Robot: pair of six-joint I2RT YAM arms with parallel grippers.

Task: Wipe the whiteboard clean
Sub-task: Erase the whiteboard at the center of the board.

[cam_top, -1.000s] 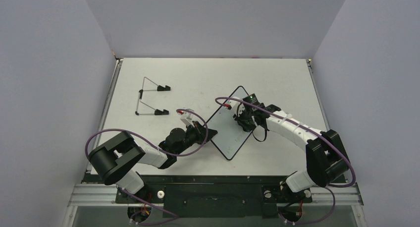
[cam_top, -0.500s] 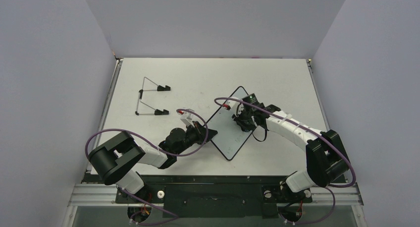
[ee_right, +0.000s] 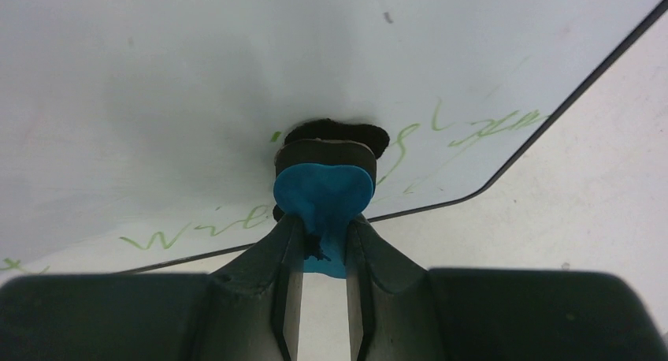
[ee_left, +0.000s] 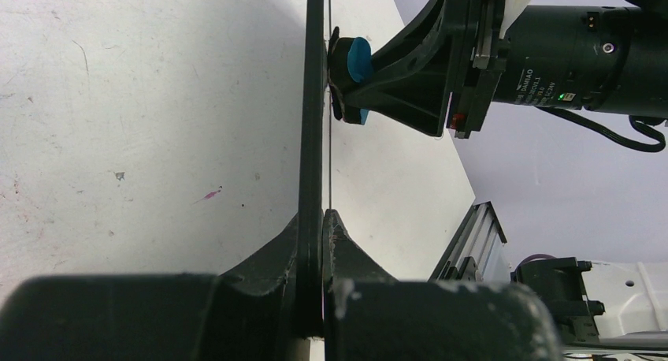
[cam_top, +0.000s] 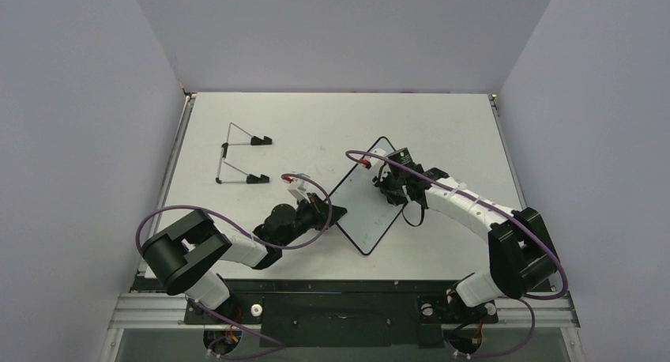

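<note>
The whiteboard lies diamond-wise at the table's middle, white with a thin black rim. My left gripper is shut on its left corner; in the left wrist view the whiteboard shows edge-on between my fingertips. My right gripper is over the board's upper right part, shut on the blue-and-black eraser, whose black pad presses on the whiteboard. Faint green handwriting remains near the lower edge. From the left wrist the eraser touches the board face.
A thin wire stand with black feet lies at the table's far left. Grey walls enclose the table on three sides. The black frame rail runs along the near edge between the arm bases.
The right gripper with the eraser has slid a little toward the board's far right part. The left arm and the board have stayed put.
</note>
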